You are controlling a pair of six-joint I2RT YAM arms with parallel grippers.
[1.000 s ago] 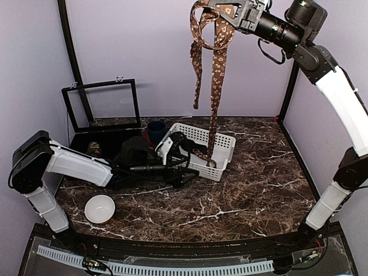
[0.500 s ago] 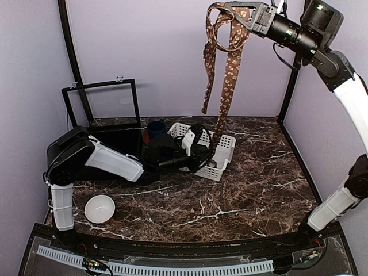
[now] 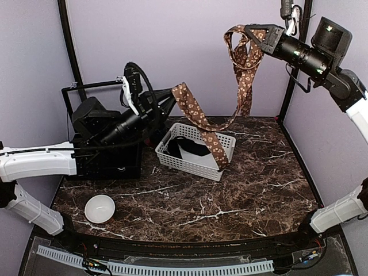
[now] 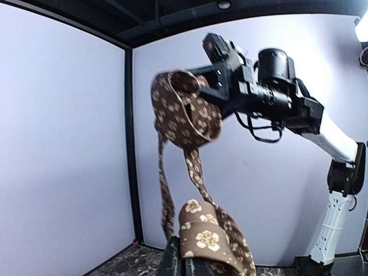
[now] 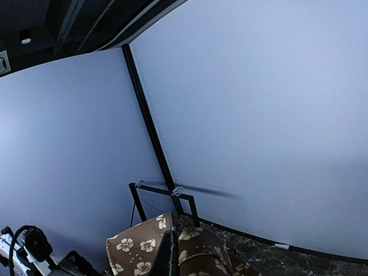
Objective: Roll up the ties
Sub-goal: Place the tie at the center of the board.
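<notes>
Left gripper (image 3: 170, 98): clamped on one end of the tie (image 3: 195, 115), above the left edge of the white basket (image 3: 187, 165)
Right gripper (image 3: 253, 30): pinched tight on a looped bunch of tie, high above the basket's right end
Tie: strung between both grippers, sagging over the basket's right half

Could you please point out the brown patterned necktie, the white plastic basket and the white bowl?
brown patterned necktie (image 3: 194, 115): top view, middle span.
white plastic basket (image 3: 190, 168): top view, near wall.
white bowl (image 3: 99, 208): top view, centre.
</notes>
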